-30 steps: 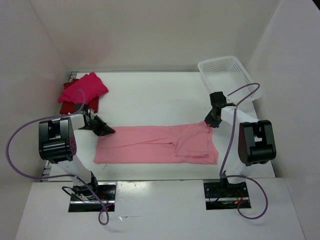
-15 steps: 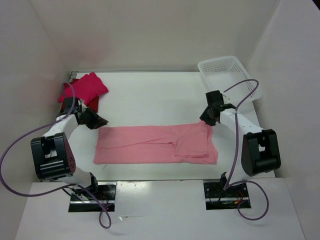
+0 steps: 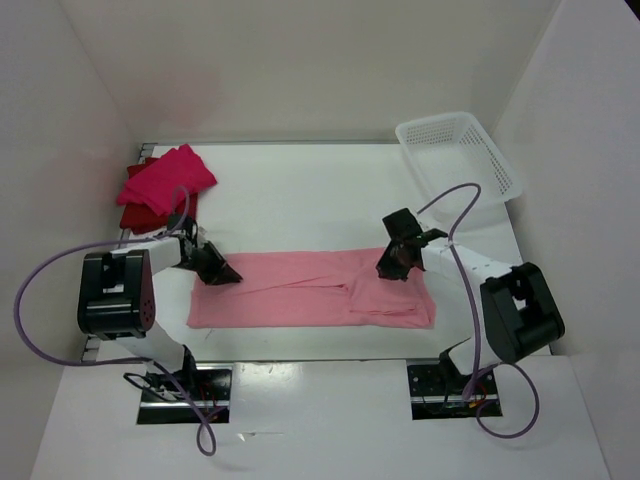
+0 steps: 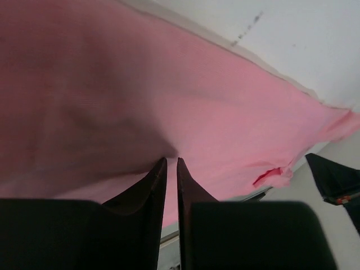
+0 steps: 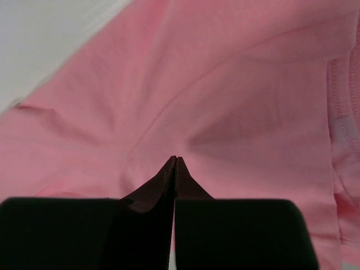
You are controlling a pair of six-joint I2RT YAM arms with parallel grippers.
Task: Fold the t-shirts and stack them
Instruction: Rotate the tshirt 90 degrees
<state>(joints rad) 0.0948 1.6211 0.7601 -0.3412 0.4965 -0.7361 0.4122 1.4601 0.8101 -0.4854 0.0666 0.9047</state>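
A pale pink t-shirt (image 3: 300, 290) lies spread flat across the middle of the table. My left gripper (image 3: 225, 274) rests on its far left corner. In the left wrist view its fingers (image 4: 171, 160) stand almost together, with a crease of the pink cloth (image 4: 225, 101) running into their tips. My right gripper (image 3: 388, 270) is on the shirt's far right part. It is shut (image 5: 175, 158), and the cloth (image 5: 253, 101) lies smooth around its tips. A folded magenta-pink t-shirt (image 3: 168, 178) lies on a dark red one (image 3: 133, 214) at the far left.
A white lattice basket (image 3: 462, 150) stands at the far right corner, tilted against the wall. White walls close in the table on three sides. Cables loop off both arms, the right one (image 3: 455, 195) arching above the shirt's right end.
The right gripper moved left from the shirt's far right corner onto the cloth and closed. The left gripper swung back toward the stacked shirts, then returned onto the shirt's far left corner.
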